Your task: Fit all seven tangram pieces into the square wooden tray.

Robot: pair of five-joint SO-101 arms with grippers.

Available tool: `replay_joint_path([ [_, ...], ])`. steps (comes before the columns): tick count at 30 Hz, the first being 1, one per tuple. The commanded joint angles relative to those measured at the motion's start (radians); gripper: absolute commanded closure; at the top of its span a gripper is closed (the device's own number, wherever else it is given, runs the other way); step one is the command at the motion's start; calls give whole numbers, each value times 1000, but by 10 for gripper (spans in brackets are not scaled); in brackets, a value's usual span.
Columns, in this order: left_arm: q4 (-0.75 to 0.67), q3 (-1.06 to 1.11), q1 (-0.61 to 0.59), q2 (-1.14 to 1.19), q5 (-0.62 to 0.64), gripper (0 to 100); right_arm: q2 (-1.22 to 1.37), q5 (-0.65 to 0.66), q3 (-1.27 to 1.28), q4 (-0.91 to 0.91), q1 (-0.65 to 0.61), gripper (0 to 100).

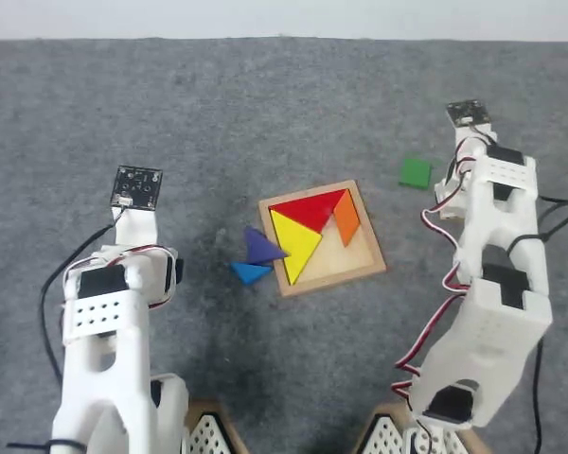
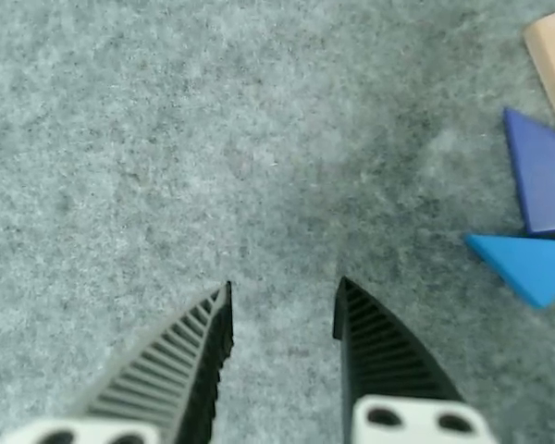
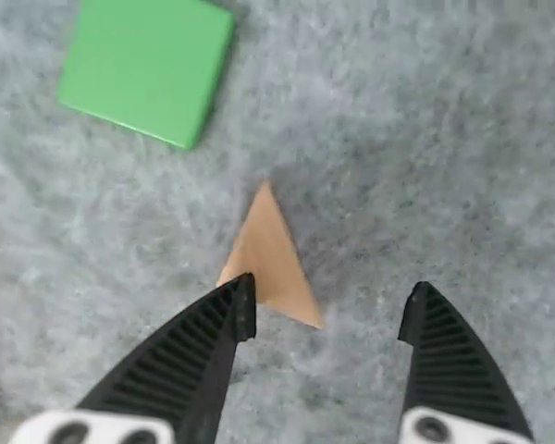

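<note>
Grey table (image 1: 170, 113) carries tray (image 1: 336, 279), green square (image 1: 416, 173), blue triangle (image 1: 250, 272).

Left pincer (image 2: 285, 283) and right pincer (image 3: 334, 281), both agape.

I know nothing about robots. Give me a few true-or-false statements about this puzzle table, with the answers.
1. The red triangle lies inside the wooden tray. True.
2. The green square sits in the tray. False: it lies on the grey carpet, apart from the tray.
3. The left claw is open and holds nothing. True.
4. The right claw is shut on the tan triangle. False: the claw is open, and the triangle lies flat on the carpet by one fingertip.
5. The light blue triangle lies outside the tray. True.
</note>
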Motion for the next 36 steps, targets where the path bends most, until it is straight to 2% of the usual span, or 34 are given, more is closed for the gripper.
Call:
replay_joint_path([
  [1,-23,-13,6,-31,-8,823,-15,52,-8,-18,-47,732],
  [9,-23,-13,6,-31,-8,823,50,110,-2,-18,-70,735],
  [18,-23,-12,6,-31,-8,823,73,77,-41,27,-47,739],
  [23,-23,-12,6,-31,-8,823,73,75,-43,27,-42,842],
  [32,-21,-12,6,-31,-8,823,64,66,-41,35,-42,848],
  [36,-21,-12,6,-31,-6,823,62,0,-78,102,-64,848],
])
